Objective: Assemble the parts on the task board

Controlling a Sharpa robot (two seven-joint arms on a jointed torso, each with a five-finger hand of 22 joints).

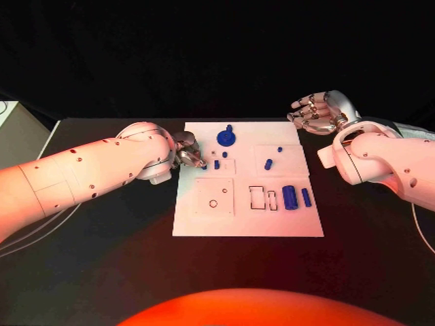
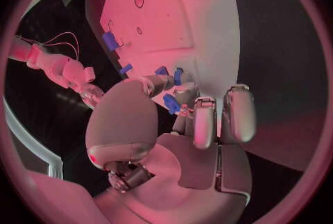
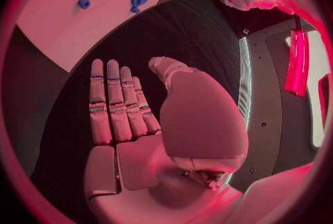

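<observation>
I see my left hand (image 1: 188,153) at the nine o'clock edge of the white rectangular task board (image 1: 247,224), pinching a small blue plastic peg (image 2: 171,104) between thumb and fingertips. My right hand (image 1: 319,112) hovers off the board's two o'clock corner, fingers slightly curled and together, holding nothing. A blue gear-shaped part (image 1: 226,139) lies at twelve o'clock, and two blue cylinders (image 1: 296,197) at four.
</observation>
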